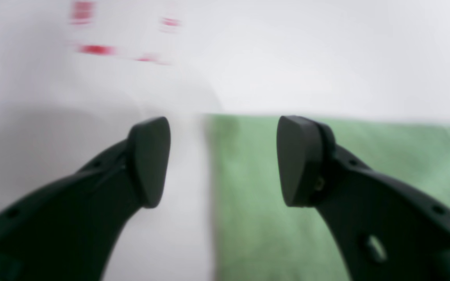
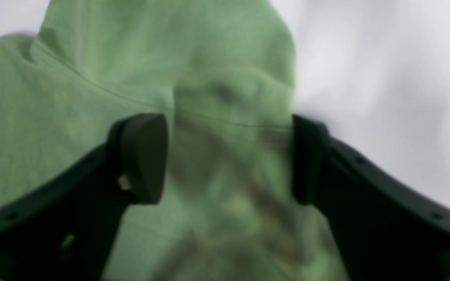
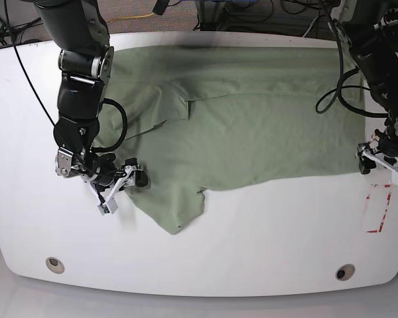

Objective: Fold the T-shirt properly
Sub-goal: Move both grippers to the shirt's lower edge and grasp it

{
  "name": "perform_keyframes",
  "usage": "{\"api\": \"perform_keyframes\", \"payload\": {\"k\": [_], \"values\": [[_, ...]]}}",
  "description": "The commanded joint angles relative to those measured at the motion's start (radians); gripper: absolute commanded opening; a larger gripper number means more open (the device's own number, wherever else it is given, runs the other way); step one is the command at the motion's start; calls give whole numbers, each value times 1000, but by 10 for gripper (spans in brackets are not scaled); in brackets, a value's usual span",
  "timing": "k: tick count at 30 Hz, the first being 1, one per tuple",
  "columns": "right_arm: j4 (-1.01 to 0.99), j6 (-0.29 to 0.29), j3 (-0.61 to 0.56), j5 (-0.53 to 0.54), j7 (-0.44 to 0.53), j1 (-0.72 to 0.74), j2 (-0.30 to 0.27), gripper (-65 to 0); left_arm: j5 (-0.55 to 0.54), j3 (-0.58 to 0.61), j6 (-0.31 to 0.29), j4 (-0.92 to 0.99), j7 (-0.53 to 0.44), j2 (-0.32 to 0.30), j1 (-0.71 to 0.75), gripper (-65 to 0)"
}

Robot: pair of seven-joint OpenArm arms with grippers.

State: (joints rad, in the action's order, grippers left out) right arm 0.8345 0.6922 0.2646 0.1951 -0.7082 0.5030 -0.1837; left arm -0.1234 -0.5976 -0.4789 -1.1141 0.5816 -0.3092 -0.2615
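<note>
Straddling a fold of the pale sage-green knit T-shirt, the right gripper is gaping (nothing pinched); the left gripper is spread wide at the hem.

White rounded table with red markings, cables on floor behind.

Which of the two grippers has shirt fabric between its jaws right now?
The right gripper: a fold of the T-shirt fills its jaw gap. The left gripper only straddles the shirt's corner edge, mostly over bare table.
</note>
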Motion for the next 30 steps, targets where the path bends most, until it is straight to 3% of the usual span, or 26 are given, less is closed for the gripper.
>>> {"api": "perform_keyframes", "payload": {"k": [1,4,8,20,22,24,28,30], "values": [[12,6,2,10,8,30,-6,-357,-6,-3,16,25,-15,-37,-34,-168],[12,6,0,10,8,30,-6,-463,-5,-2,16,72,-12,-49,-43,-143],[15,6,0,10,8,30,-6,-550,-9,40,16,121,-10,-51,-69,-142],[30,6,0,16,2,32,-6,-574,-40,106,15,236,-15,-54,-78,-149],[70,6,0,11,0,29,-6,-604,-52,123,15,239,-16,-54,-78,-206],[95,6,0,10,0,27,-6,-650,-49,147,18,239,-16,-54,-78,-347],[98,6,0,10,0,30,-9,-650,-52,218,16,239,-39,-54,-98,-610],[98,6,-1,10,0,32,-12,-650,-51,264,16,240,-41,-55,-121,-640]]}}
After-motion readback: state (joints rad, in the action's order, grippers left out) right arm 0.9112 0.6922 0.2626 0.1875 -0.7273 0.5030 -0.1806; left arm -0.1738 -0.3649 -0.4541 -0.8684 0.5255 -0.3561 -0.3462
